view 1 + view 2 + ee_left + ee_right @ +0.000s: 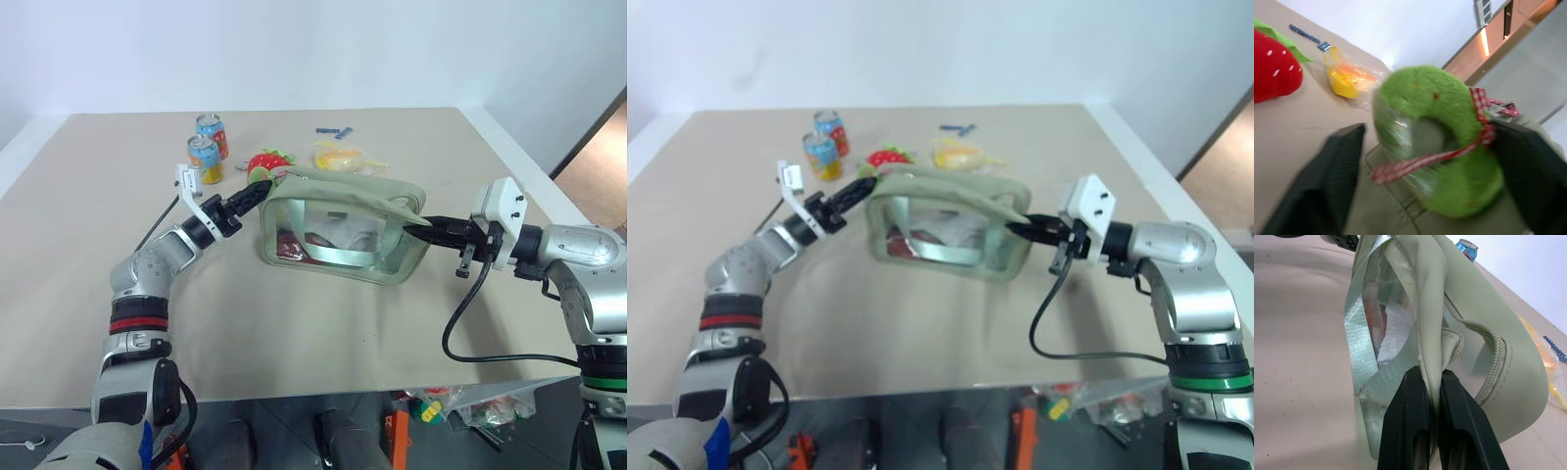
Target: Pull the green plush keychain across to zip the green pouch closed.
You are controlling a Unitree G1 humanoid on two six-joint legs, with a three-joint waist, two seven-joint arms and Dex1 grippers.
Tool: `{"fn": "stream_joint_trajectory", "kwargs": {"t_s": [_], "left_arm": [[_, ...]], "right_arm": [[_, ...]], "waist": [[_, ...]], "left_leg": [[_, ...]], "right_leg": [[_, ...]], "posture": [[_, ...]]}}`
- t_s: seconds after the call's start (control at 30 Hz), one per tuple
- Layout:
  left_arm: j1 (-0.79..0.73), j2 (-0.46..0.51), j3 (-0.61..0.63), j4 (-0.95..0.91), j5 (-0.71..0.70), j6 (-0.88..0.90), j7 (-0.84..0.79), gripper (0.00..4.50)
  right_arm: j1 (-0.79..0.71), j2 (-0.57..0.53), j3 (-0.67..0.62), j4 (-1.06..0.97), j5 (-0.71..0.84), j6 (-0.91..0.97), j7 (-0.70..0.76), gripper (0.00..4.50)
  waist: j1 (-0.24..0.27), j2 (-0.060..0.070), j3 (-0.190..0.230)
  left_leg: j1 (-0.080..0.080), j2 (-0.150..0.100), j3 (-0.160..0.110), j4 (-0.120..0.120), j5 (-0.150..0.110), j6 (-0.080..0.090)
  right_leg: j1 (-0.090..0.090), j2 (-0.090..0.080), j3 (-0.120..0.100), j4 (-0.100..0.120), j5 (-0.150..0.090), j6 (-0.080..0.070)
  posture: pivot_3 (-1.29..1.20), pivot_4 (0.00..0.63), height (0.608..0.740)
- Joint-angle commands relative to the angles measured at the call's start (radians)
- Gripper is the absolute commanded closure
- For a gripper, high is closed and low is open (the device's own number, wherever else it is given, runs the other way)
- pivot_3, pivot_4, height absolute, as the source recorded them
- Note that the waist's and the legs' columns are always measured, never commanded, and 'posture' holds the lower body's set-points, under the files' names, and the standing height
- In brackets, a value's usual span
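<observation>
The green pouch (343,230) stands mid-table, its clear side panel facing me and its top zipper (1494,363) showing in the right wrist view. At its left top corner sits the green plush keychain (260,176), a fuzzy lime ring with a red checked ribbon (1425,93). My left gripper (255,198) reaches in from the left, open, one finger (1327,186) on each side of the ring and a small gap on one side. My right gripper (423,227) is shut on the pouch's right end, pinching a fold of the fabric (1431,374).
Two drink cans (205,160) stand behind the left gripper. A red plush strawberry (269,161), a yellow packet (338,155) and a small blue item (333,130) lie behind the pouch. A black cable (460,333) hangs from the right wrist over the table's front.
</observation>
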Motion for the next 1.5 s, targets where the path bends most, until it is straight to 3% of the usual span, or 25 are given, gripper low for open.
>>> {"fn": "stream_joint_trajectory", "kwargs": {"t_s": [0.03, 0.3, 0.57, 0.73, 1.07, 1.23, 1.27, 1.5], "left_arm": [[-0.028, -0.001, 0.002, -0.014, -0.005, -0.016, -0.019, 1.83], [-0.017, 0.014, 0.015, -0.115, -0.044, 0.013, -0.021, 4.47], [-0.075, 0.069, -0.019, -0.369, -0.121, 0.145, 0.002, 4.47], [-0.132, 0.082, -0.132, -0.437, -0.082, 0.176, -0.017, 4.47], [-0.181, 0.105, -0.31, -0.347, 0.066, 0.168, -0.057, 4.47], [-0.184, 0.129, -0.325, -0.337, 0.099, 0.171, -0.074, 4.47], [-0.187, 0.135, -0.321, -0.335, 0.102, 0.171, -0.08, 3.73], [-0.193, 0.221, -0.313, -0.355, 0.14, 0.166, -0.125, 1.38]], "right_arm": [[0.002, -0.018, -0.002, -0.014, -0.004, -0.016, 0.009, 4.5], [0.01, -0.02, -0.003, -0.017, -0.005, -0.018, 0.007, 4.5], [0.014, -0.021, 0.0, -0.014, -0.005, -0.024, 0.005, 4.5], [0.003, -0.017, 0.01, -0.003, -0.012, -0.029, 0.007, 4.5], [0.001, -0.006, 0.012, -0.005, -0.014, -0.035, -0.01, 4.5], [0.006, -0.006, 0.012, -0.013, -0.013, -0.033, -0.018, 4.5], [0.008, -0.006, 0.012, -0.015, -0.013, -0.033, -0.02, 4.5], [0.006, -0.003, 0.018, -0.012, -0.013, -0.041, -0.025, 4.5]], "waist": [[0.0, 0.0, 0.0], [0.0, 0.0, 0.0], [0.0, 0.0, 0.0], [0.0, 0.0, 0.0], [-0.001, 0.0, 0.0], [-0.001, 0.0, 0.0], [-0.001, 0.0, 0.0], [-0.002, 0.0, 0.0]], "left_leg": [[0.0, 0.0, 0.0, 0.0, 0.0, 0.0], [0.0, 0.0, 0.0, 0.0, 0.0, 0.0], [0.0, 0.0, 0.0, 0.0, 0.0, 0.0], [0.0, 0.0, 0.0, 0.0, 0.001, -0.001], [0.001, 0.0, 0.0, -0.001, 0.001, -0.001], [0.001, 0.0, 0.0, -0.001, 0.001, -0.001], [0.001, 0.0, 0.0, -0.001, 0.001, -0.001], [0.001, 0.0, 0.0, -0.001, 0.001, -0.001]], "right_leg": [[0.0, 0.0, 0.0, 0.0, 0.0, 0.0], [0.0, 0.0, 0.0, 0.0, 0.0, 0.0], [0.0, 0.0, 0.0, 0.0, 0.0, 0.0], [0.0, 0.0, 0.001, 0.0, 0.001, 0.001], [0.0, 0.001, 0.001, 0.0, 0.0, 0.001], [0.0, 0.001, 0.001, 0.0, 0.0, 0.0], [0.0, 0.001, 0.001, 0.0, 0.0, 0.0], [0.0, 0.001, 0.001, 0.0, 0.0, 0.0]], "posture": [[0.0, 0.15, 0.74], [0.0, 0.15, 0.74], [0.0, 0.15, 0.74], [0.0, 0.15, 0.74], [0.0, 0.15, 0.74], [0.0, 0.15, 0.74], [0.0, 0.15, 0.74], [0.0, 0.15, 0.74]]}}
